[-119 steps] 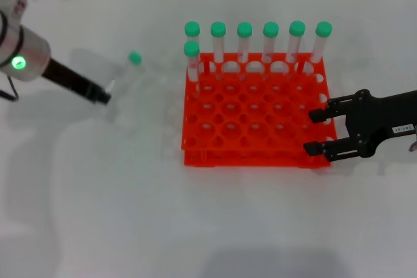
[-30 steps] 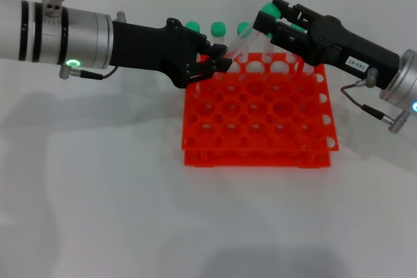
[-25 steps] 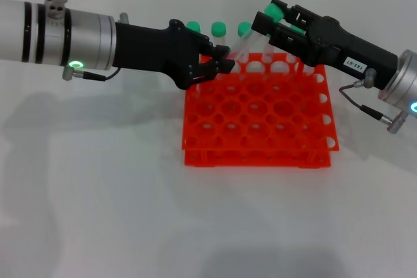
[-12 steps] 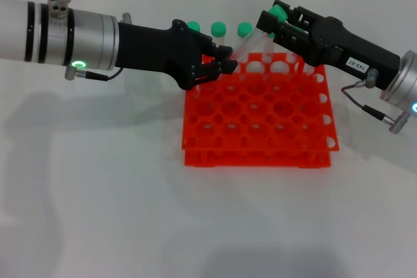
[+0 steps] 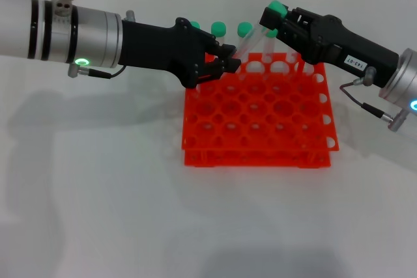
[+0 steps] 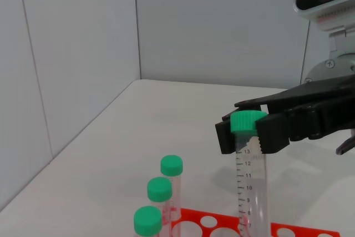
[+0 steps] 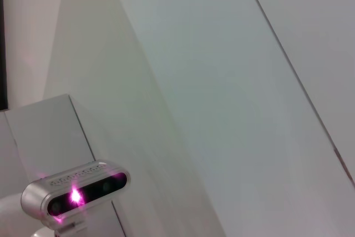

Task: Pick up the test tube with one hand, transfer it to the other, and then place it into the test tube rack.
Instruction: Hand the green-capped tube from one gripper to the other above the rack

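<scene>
White table (image 5: 98, 193) carries the rack (image 5: 260, 118). Above its far edge, the tube (image 5: 251, 36) spans both grippers: right gripper (image 5: 272, 19) jaws clamp its cap, left gripper (image 5: 225, 64) jaws pinch its lower end. Handover underway; left should release next.

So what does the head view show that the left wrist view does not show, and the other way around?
Only the head view shows the left gripper at the tube's lower end and the whole test tube rack.

Only the left wrist view shows the printed scale on the test tube, the wall corner behind it and the right wrist camera.

Both show the right gripper shut on the tube just under its green cap, and other green-capped tubes standing in the rack.
</scene>
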Action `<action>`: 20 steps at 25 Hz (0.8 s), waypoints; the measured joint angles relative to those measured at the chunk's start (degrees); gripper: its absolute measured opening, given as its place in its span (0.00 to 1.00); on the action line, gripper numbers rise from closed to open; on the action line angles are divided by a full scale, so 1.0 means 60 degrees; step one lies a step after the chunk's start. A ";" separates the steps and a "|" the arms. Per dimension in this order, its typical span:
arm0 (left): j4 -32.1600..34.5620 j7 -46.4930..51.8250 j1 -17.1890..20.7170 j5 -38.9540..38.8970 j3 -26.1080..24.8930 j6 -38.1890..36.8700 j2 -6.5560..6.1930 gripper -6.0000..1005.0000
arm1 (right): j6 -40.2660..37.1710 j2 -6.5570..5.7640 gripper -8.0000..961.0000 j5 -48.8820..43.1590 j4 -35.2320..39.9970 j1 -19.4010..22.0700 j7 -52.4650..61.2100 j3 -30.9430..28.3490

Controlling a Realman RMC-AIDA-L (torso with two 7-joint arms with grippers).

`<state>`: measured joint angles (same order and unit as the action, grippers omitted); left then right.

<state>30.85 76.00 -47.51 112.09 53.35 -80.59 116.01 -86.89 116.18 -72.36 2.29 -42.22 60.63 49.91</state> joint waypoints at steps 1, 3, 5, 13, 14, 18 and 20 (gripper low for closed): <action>0.0000 0.0000 -0.0003 0.0000 -0.0001 0.0000 0.0000 0.20 | 0.0001 0.0000 0.31 0.0001 0.0000 0.0000 -0.0005 -0.0003; 0.0000 0.0012 -0.0006 0.0000 0.0004 0.0002 0.0000 0.21 | 0.0003 0.0001 0.28 0.0003 0.0000 0.0001 -0.0009 -0.0007; 0.0001 0.0082 -0.0010 -0.0002 0.0042 0.0006 0.0006 0.22 | 0.0007 0.0001 0.27 0.0002 -0.0001 0.0003 -0.0010 -0.0009; 0.0685 0.1610 0.0016 0.0007 0.0777 0.0000 0.0097 0.26 | 0.0015 0.0001 0.28 0.0046 -0.0003 0.0037 -0.0013 -0.0013; 0.0859 0.1808 0.0059 0.0009 0.0928 0.0000 0.0146 0.27 | 0.0015 0.0001 0.28 0.0066 -0.0003 0.0052 -0.0013 -0.0013; 0.1948 0.2806 0.0359 0.0099 0.1586 -0.0020 0.0273 0.29 | 0.0022 0.0001 0.28 0.0078 0.0001 0.0065 -0.0014 -0.0013; 0.2613 0.3263 0.0554 0.0185 0.1770 -0.0067 0.0279 0.34 | 0.0026 0.0000 0.28 0.0081 0.0007 0.0068 -0.0014 -0.0013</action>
<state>46.53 95.58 -44.19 113.20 63.97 -80.99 117.69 -86.73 116.18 -71.87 2.33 -41.82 60.55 49.83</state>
